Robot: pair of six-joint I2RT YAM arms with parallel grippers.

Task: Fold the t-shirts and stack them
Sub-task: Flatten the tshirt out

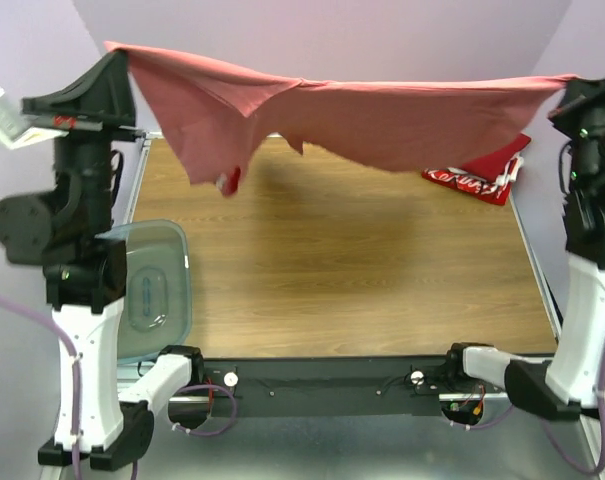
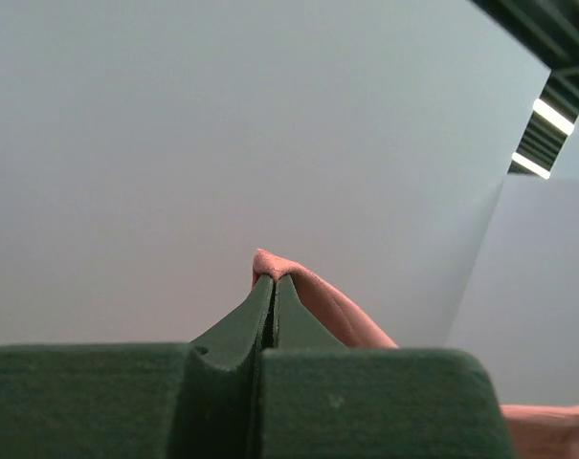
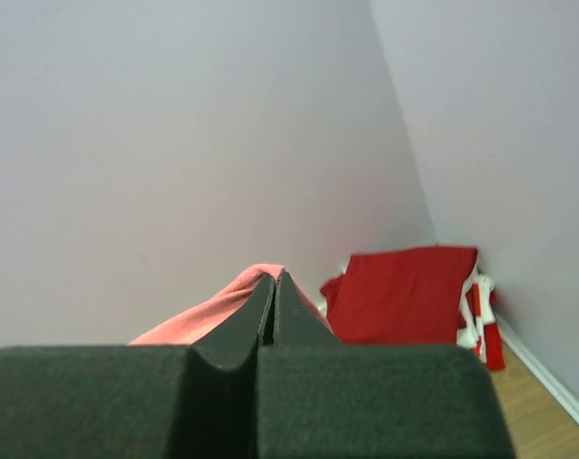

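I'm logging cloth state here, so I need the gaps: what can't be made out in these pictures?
Top view: the salmon-pink shirt hangs before the folded red shirts; their count is hidden, the print too small.
Top view: the left arm covers part of the bin.
Wrist views: the closed fingers of the left gripper and right gripper hide how much cloth is pinched.

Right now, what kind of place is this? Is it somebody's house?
Probably a robot lab booth, not a house. A left arm and a right arm are bolted at the edge of a wooden table, plain walls box it in, and a pink shirt hangs stretched between them.
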